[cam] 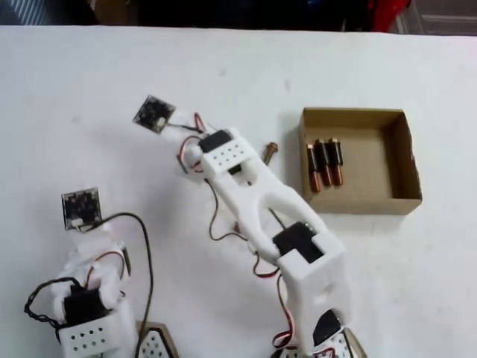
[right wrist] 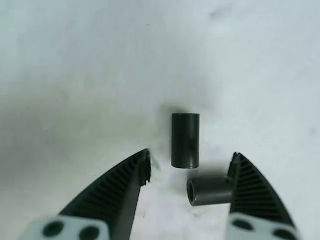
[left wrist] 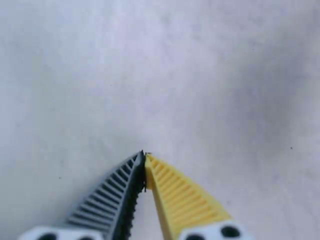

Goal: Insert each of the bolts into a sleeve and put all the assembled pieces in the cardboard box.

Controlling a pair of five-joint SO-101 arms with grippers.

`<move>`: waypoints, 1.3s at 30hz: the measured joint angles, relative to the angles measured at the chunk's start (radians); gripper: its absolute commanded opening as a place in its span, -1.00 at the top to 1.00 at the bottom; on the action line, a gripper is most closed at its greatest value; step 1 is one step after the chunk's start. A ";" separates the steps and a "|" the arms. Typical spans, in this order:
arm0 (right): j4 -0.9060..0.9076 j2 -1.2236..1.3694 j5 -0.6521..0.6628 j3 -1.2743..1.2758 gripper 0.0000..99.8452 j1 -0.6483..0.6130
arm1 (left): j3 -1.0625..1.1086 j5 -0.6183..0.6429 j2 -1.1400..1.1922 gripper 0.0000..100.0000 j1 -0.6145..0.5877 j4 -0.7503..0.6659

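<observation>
1. Far left, the left arm sits low at the near edge of the white table, folded in close to its base.
2. Its left gripper has one grey finger and one yellow, and the tips are pressed together with nothing between them. Bare tabletop lies under it.
3. Moving to the middle, the right arm stretches diagonally away from its base, wrist out over the centre of the table.
4. The right gripper is spread wide, both dark fingers apart and holding nothing.
5. In that gap, the first sleeve, a black tube, sits between the fingertips and clear of both. It is lying flat.
6. The second sleeve lies on its side with its open end showing, close below the first and touching the inner face of one finger.
7. Just beside the right arm's wrist, on the box side, a copper-coloured bolt lies loose on the table.
8. Far right, the cardboard box stands open, with three assembled pieces side by side against its near-left wall.
</observation>
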 measured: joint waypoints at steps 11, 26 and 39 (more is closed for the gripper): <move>-0.063 0.117 0.000 0.000 0.55 0.000 | 0.000 0.000 0.000 0.95 0.000 0.000; -0.069 0.135 0.000 -0.005 0.56 0.000 | 0.000 0.000 0.000 0.95 0.000 0.000; -0.120 0.137 0.000 -0.008 0.57 0.015 | 0.000 0.000 0.000 0.95 0.000 0.000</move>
